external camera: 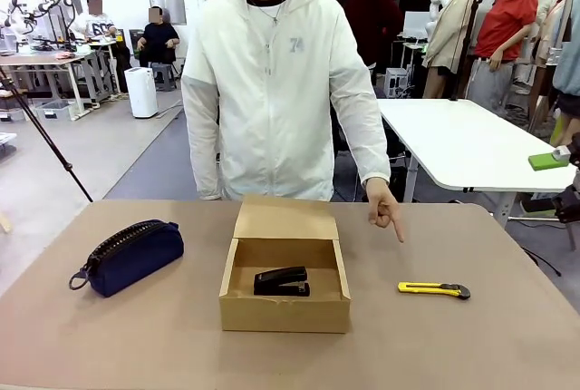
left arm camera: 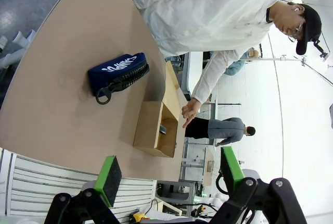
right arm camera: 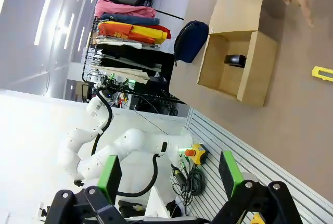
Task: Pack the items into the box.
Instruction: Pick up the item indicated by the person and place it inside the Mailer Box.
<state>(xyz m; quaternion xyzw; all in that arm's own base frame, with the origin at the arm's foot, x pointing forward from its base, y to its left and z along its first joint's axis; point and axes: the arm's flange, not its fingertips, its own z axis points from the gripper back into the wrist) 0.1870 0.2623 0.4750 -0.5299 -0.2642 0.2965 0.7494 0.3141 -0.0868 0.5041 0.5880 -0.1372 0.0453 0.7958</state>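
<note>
Stapler point(external camera: 282, 281) in open box point(external camera: 285, 311), finger point(external camera: 396, 225) toward knife point(external camera: 433, 289)

The pouch point(external camera: 136, 255) is navy blue with white letters and a black zipper, the box point(external camera: 284, 311) is plain brown cardboard, and the stapler point(external camera: 282, 281) is black. The utility knife point(external camera: 430, 288) is yellow with a black tip, and the table point(external camera: 453, 345) is light brown. The left gripper point(left arm camera: 169, 174) and the right gripper point(right arm camera: 169, 174) are black with green pads.

Left end effector point(left arm camera: 169, 178) hangs wide open, green pads point(left arm camera: 108, 178) facing each other across the gap, black fingers rising straight. Right end effector point(right arm camera: 170, 176) is the same picture: jaws spread full, its own pads point(right arm camera: 230, 172) well apart, gripping nothing. Both sit raised, clear of the bench point(left arm camera: 62, 78), wrists rolled sideways.
</note>
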